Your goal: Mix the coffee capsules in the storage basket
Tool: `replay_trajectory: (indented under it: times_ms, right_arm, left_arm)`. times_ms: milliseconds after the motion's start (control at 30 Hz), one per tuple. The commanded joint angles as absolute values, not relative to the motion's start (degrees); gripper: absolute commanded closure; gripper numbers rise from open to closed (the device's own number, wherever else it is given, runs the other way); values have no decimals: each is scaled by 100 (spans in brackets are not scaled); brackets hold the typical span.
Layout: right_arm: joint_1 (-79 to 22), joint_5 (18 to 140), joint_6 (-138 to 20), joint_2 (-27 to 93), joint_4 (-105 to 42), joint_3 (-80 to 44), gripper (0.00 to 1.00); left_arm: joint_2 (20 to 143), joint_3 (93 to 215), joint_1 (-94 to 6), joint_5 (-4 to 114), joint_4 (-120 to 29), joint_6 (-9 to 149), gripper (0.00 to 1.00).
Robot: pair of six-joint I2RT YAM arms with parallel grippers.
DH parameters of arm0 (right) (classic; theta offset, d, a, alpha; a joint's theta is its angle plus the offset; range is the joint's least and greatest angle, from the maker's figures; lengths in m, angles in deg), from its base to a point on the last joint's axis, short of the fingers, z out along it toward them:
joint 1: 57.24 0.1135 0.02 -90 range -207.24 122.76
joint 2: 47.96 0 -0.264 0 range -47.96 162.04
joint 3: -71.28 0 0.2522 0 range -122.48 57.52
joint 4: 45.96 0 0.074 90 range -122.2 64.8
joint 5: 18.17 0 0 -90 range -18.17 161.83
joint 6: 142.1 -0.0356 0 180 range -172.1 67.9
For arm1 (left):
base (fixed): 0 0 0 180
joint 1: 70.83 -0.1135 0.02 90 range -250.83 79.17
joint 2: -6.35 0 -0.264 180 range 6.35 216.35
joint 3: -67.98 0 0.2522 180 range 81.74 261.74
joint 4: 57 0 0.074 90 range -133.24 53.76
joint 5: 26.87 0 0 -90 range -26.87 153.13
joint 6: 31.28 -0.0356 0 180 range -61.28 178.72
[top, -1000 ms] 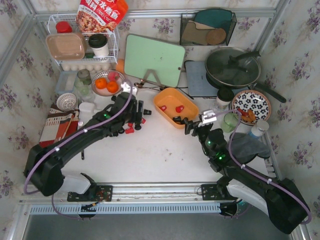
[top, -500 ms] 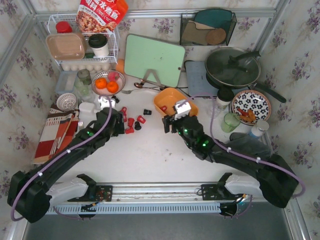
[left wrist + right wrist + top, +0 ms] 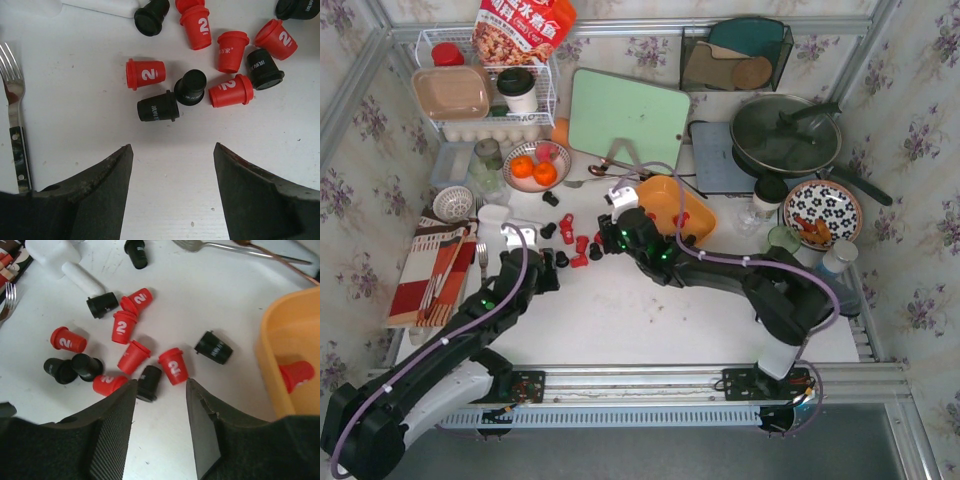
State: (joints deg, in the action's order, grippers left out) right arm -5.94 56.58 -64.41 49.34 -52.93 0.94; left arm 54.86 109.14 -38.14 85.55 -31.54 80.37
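White tabletop [image 3: 620, 320], both grippers over scattered capsules.
Coffee capsules [image 3: 578, 245] lay mostly on the table just left of the storage basket [image 3: 665, 195], most tipped on their sides, long axes pointing every way. One red capsule [image 3: 146, 74] lay crosswise in the left wrist view, rim leftward. Basket's long axis ran diagonally; a red pod [image 3: 297, 376] lay inside. Left gripper [image 3: 172, 150] and right gripper [image 3: 161, 385] were spread, holding nothing.

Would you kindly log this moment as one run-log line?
left gripper: open, empty, above capsules | right gripper: open, empty, above capsules near basket | most capsules loose on table | red capsule in basket
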Motion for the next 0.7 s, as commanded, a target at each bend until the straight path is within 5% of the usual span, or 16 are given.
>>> replay_trajectory:
  times_ms: [0, 667]
  right_arm:
    - [-584, 5909, -6582, 5500, -5106, -436, 50]
    - [-745, 5995, -6803, 6865, -4337, -1484, 57]
  left_arm:
    - [5276, 10655, -3814, 8497, -3703, 8051, 31]
    - [5353, 10485, -3814, 8236, -3984, 8226, 31]
